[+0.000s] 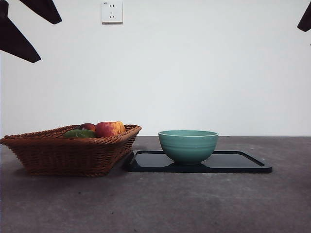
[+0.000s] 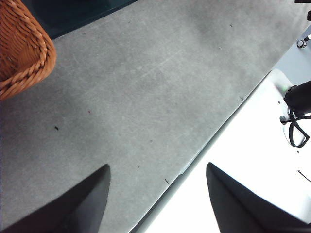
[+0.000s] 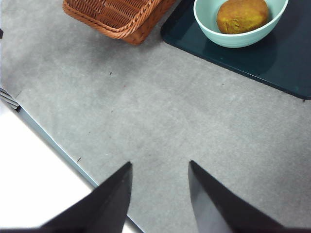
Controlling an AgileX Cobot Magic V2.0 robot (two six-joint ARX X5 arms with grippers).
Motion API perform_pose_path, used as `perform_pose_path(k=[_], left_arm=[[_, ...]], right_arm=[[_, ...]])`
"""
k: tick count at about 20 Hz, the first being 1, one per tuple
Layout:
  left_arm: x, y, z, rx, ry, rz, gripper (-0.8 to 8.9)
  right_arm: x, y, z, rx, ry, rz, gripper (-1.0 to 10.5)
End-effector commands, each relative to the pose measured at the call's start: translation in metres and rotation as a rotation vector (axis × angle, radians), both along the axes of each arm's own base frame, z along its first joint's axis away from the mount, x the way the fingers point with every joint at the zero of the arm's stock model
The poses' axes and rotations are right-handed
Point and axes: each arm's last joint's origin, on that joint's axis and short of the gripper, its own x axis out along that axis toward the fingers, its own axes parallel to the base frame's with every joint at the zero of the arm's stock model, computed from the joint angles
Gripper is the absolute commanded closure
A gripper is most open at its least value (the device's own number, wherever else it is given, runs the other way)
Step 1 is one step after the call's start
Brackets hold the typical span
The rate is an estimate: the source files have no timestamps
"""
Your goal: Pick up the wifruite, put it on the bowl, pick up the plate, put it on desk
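Already the kiwifruit [image 3: 242, 16] lies in the bowl [image 3: 228, 39], well apart from both fingers.

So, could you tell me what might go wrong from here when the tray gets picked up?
The bowl with the brown fruit inside stands on the dark tray; lifting the tray unevenly could slide or tip the bowl. The wicker basket sits right beside the tray's edge, so a gripper reaching there may bump it. Both grippers, left and right, hang open away from the tray.

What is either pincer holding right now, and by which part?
Nothing. The left pincer and the right pincer both hang open above the bare grey-brown desk, with nothing between their jaws.
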Motion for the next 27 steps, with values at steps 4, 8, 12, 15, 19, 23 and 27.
perform_pose_path(k=[4, 8, 12, 15, 19, 23, 27], left_arm=[[0.0005, -0.0017, 0.0015, 0.0, -0.015, -0.019, 5.01], [0.0005, -0.0017, 0.0015, 0.0, -0.015, -0.019, 5.01], [0.0005, -0.0017, 0.0015, 0.0, -0.015, -0.019, 5.01], [0.0005, -0.0016, 0.0015, 0.0, -0.015, -0.019, 5.01], [0.0005, -0.0017, 0.0015, 0.0, -0.015, -0.019, 5.01], [0.0008, -0.0019, 0.0019, -0.004, -0.02, -0.019, 5.01], [0.0065, -0.0055, 0.0074, -0.055, -0.07, 0.001, 5.01]], right_arm=[[0.001, 0.0013, 0.0014, 0.003, -0.01, 0.011, 7.6], [0.001, 0.0013, 0.0014, 0.003, -0.01, 0.011, 7.6], [0.001, 0.0013, 0.0014, 0.003, -0.01, 0.011, 7.6], [0.001, 0.0013, 0.0014, 0.003, -0.01, 0.011, 7.6], [0.001, 0.0013, 0.0014, 0.003, -0.01, 0.011, 7.6], [0.001, 0.0013, 0.0014, 0.003, -0.01, 0.011, 7.6], [0.001, 0.0013, 0.0014, 0.003, -0.01, 0.011, 7.6]])
